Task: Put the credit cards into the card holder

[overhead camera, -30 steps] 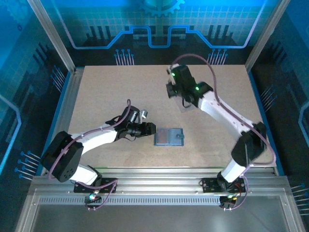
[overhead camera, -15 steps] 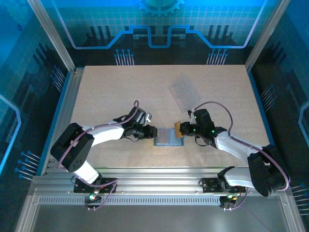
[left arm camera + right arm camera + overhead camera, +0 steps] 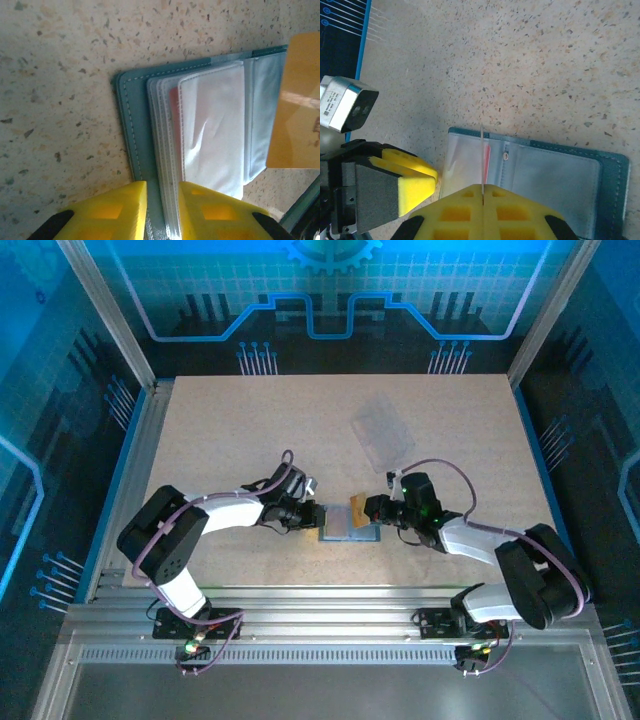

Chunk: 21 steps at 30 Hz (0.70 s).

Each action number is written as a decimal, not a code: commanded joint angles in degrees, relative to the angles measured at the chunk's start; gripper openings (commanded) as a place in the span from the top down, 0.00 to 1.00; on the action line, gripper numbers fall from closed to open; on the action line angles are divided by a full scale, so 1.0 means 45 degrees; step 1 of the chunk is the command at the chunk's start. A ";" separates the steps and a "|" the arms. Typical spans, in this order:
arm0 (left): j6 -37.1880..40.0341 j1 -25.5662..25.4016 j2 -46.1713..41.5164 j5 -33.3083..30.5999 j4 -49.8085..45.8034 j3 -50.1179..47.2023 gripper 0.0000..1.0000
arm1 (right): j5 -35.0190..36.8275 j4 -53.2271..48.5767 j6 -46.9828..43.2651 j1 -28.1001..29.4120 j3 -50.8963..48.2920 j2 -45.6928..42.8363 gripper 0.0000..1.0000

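The card holder (image 3: 343, 531) lies open near the table's front, a teal cover (image 3: 131, 125) with clear sleeves (image 3: 560, 175). A red credit card's edge (image 3: 173, 125) shows inside one sleeve (image 3: 487, 151). My right gripper (image 3: 371, 510) is shut on an orange-tan card (image 3: 357, 511), held on edge over the sleeves (image 3: 483, 150) and seen flat in the left wrist view (image 3: 297, 100). My left gripper (image 3: 313, 517) sits at the holder's left edge, its fingers nearly together (image 3: 162, 202) with the cover edge and sleeve edges between them. The blue card is out of view.
A clear plastic tray (image 3: 380, 430) lies behind the holder at centre right. In the right wrist view the left gripper's yellow finger (image 3: 415, 182) touches the holder's left corner. Bare speckled tabletop (image 3: 230, 430) lies all around, inside metal frame rails.
My right arm swung from the clear tray down to the holder carrying the orange-tan card, then edged it left over the sleeves. My left gripper moved onto the holder's left edge.
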 commanded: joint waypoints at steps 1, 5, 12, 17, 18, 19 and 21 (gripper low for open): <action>0.0016 -0.0104 0.0235 0.0128 0.0058 0.0349 0.76 | -0.0433 0.0832 0.0318 -0.0084 0.0020 0.0316 1.00; 0.0006 -0.0091 0.0301 0.0128 -0.0020 0.0383 0.77 | -0.0497 0.0868 0.0424 -0.0084 0.0191 0.0614 1.00; -0.0012 -0.0092 0.0302 0.0131 -0.0108 0.0404 0.78 | -0.0701 0.1164 0.0682 -0.0081 0.0267 0.1005 1.00; -0.0034 -0.0088 0.0299 0.0177 -0.0108 0.0403 0.77 | -0.0906 0.1490 0.0896 -0.0083 0.0345 0.1359 1.00; -0.0033 -0.0094 0.0329 0.0177 -0.0103 0.0404 0.77 | -0.0938 0.1551 0.0917 -0.0079 0.0355 0.1427 1.00; -0.0033 -0.0090 0.0364 0.0201 -0.0103 0.0422 0.77 | -0.0963 0.1530 0.0917 -0.0067 0.0381 0.1459 1.00; -0.0073 -0.0085 0.0403 0.0242 -0.0069 0.0438 0.78 | -0.0997 0.1573 0.0979 -0.0060 0.0423 0.1586 1.00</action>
